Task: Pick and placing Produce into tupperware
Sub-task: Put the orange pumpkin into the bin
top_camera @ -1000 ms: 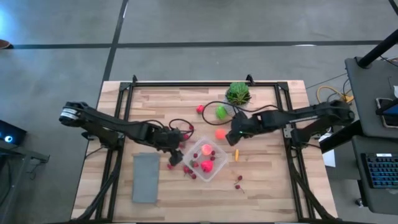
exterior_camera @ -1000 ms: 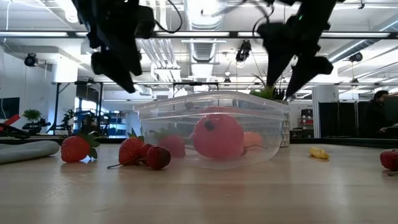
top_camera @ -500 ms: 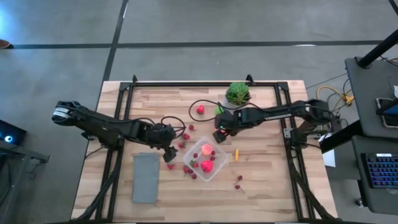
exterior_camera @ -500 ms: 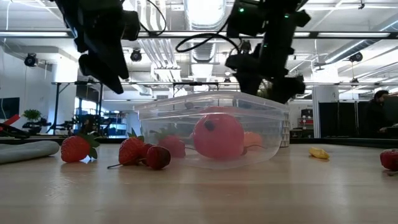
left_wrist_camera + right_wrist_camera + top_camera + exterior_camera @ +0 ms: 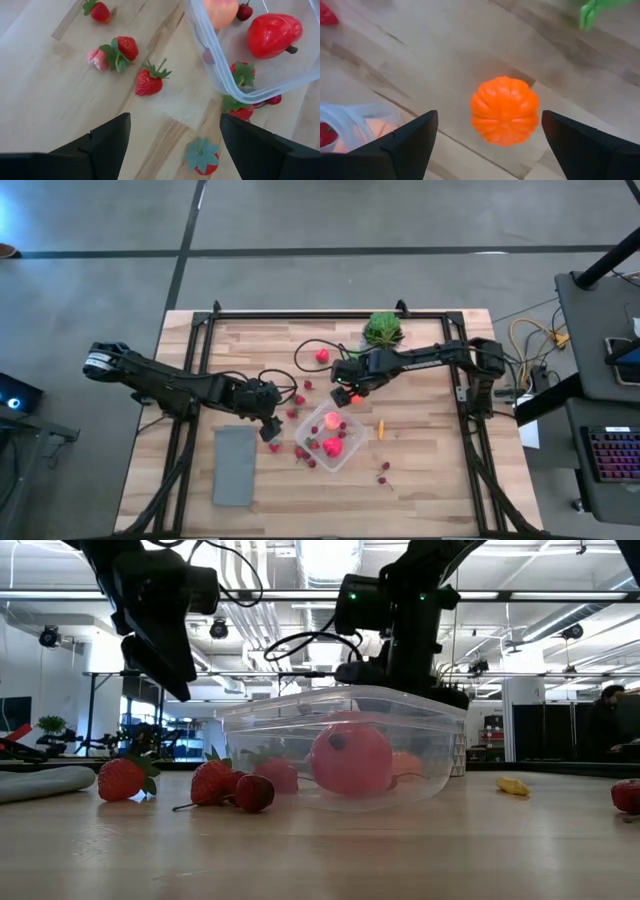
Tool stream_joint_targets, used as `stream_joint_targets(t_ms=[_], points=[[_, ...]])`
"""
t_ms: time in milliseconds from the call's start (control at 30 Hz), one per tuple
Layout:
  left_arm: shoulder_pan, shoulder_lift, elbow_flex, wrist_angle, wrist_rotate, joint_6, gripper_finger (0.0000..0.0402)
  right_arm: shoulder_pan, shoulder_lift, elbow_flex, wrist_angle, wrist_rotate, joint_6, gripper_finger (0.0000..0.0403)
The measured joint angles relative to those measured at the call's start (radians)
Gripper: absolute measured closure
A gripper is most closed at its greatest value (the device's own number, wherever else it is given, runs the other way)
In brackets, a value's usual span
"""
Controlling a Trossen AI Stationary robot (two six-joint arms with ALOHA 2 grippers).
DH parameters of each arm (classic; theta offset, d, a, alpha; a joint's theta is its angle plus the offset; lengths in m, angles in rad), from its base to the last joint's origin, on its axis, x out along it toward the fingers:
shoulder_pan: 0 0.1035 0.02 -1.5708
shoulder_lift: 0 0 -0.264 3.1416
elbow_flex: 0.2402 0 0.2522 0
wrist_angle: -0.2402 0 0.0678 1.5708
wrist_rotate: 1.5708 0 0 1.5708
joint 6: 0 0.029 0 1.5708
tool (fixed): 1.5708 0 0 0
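Taking the clear tupperware (image 5: 334,436) as the centre of the dial, from the high view: a flat grey pad (image 5: 234,465) lies out at eight o'clock, untouched. The left gripper (image 5: 271,423) hovers at nine o'clock, fingers spread wide and empty, over loose strawberries (image 5: 149,82) scattered on the wooden table (image 5: 430,480). It has drifted a little away from the box over the last second and has not dropped toward any berry.

The tupperware already holds a large pink fruit (image 5: 351,760), a peach-coloured piece and a few red berries.

The real change is on the other side. The right gripper (image 5: 345,387) has swept in from two o'clock to about twelve, just beyond the box's far rim, and its fingers have widened as it came. Its wrist view shows the small orange pumpkin (image 5: 504,110) lying on the wood squarely between the parted fingers, not yet touched. I'd judge the pumpkin is the next piece to go in: a descent and a squeeze remain.

Further right, a yellow-orange piece (image 5: 380,426) and more berries (image 5: 384,472) wait.
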Motion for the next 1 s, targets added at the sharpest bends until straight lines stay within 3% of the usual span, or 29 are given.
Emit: stream_joint_targets(t_ms=[1000], points=[[0.007, 0.000, 0.000, 0.005, -0.010, 0.030, 0.0109, 0.001, 0.078, 0.006, -0.003, 0.018, 0.000, 0.0086]])
